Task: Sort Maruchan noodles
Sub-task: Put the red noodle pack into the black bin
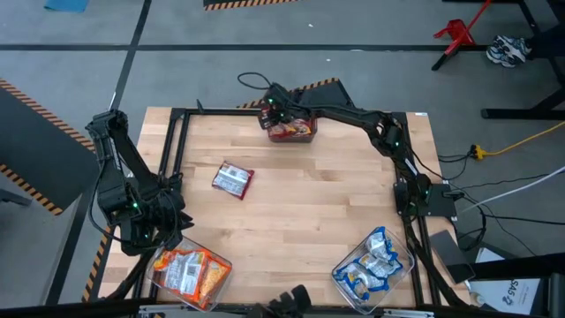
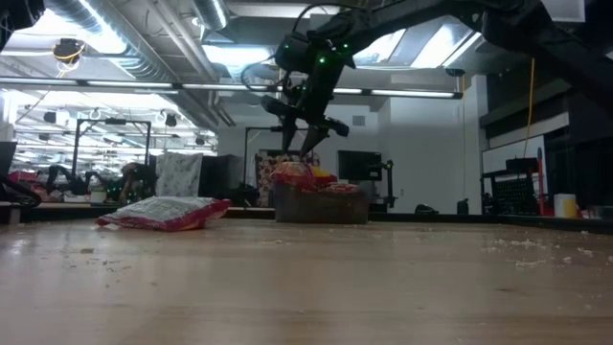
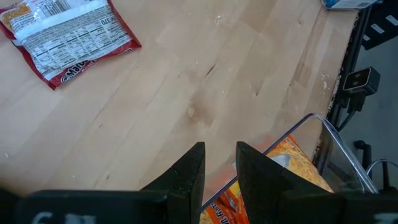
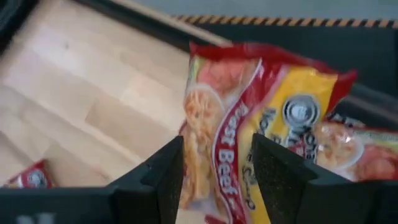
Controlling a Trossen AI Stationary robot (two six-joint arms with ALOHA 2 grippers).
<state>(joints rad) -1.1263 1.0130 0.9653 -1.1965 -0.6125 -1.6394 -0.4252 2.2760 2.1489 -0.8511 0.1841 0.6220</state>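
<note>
Overhead, right gripper [image 1: 275, 112] fingers parted around a red noodle packet [image 4: 249, 124] above the far bin [image 1: 292, 132]; left's unclear.

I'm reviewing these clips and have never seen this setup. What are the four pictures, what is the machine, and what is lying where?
Two dark robot arms work at a wooden table. One picture looks down from above, one looks level across the tabletop, and one comes from each arm's wrist. The right claw hangs over the far bin of red noodle packets. Its fingers stand apart around a red and yellow packet; whether they grip it is unclear. The left claw, slightly parted and holding nothing, hovers by the near bin of orange packets. A third bin holds blue-and-white packets. One red packet lies loose mid-table.
</note>
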